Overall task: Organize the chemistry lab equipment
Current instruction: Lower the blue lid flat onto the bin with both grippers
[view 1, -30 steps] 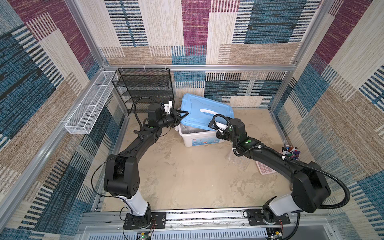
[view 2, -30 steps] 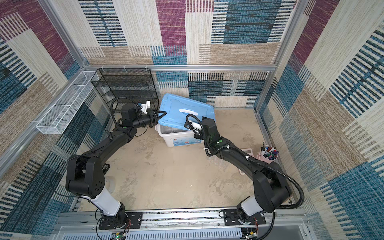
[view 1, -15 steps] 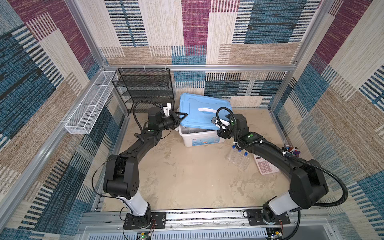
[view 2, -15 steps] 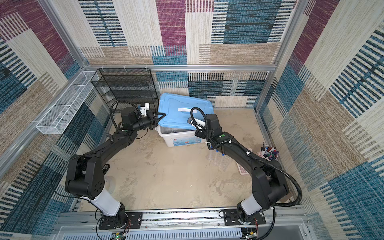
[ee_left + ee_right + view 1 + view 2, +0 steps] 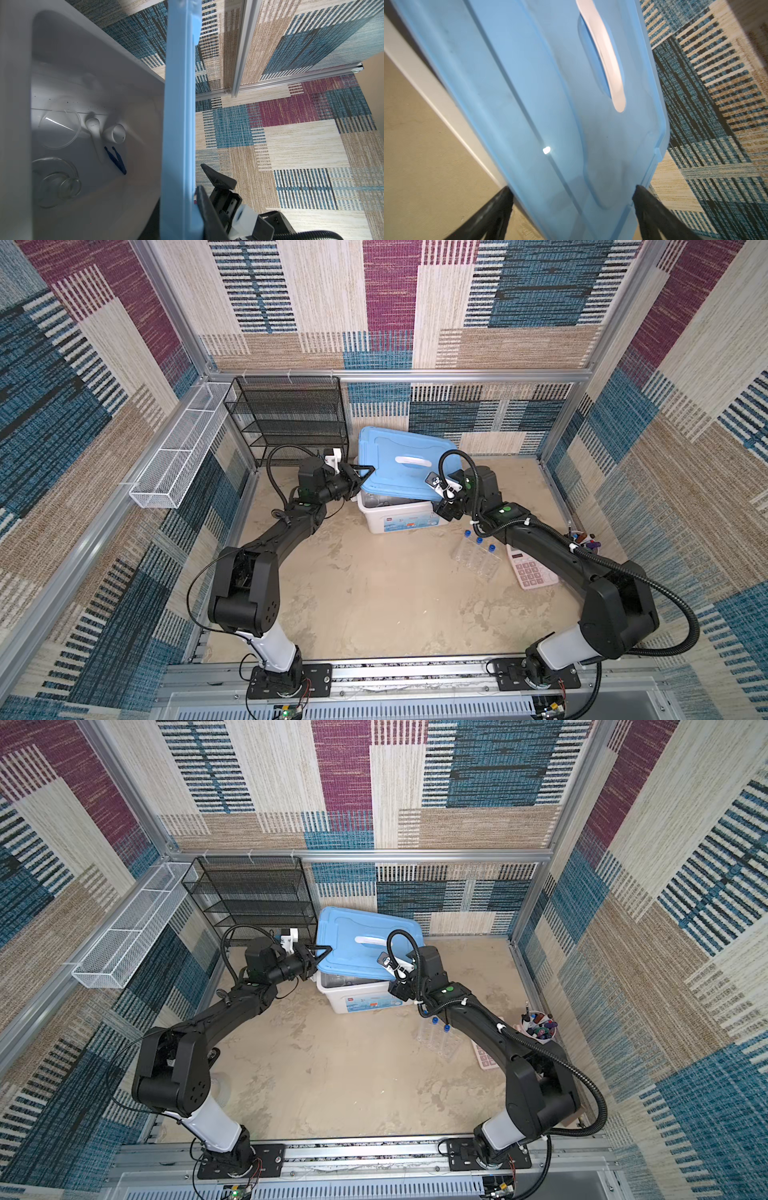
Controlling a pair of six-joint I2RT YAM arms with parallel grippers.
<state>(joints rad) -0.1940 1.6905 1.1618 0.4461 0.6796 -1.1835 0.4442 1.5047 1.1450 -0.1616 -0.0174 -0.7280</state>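
We find both top views bright and evenly lit, with only soft shadows on the desk [image 5: 374, 593] and posts [image 5: 173, 310] leaning outward toward the edges. In the left wrist view the bin [image 5: 93, 68] is dim inside and its near side is out of focus. In the right wrist view we see a small glare spot on the lid [image 5: 529, 104], a smeared wall [image 5: 753, 31] in one corner, and soft, dark fingers [image 5: 492, 212] of the right end effector [image 5: 572, 187].

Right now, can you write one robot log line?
left hand: shut on blue lid | blue lid: tilted over white bin | right hand: open by lid | test tubes: outside bin
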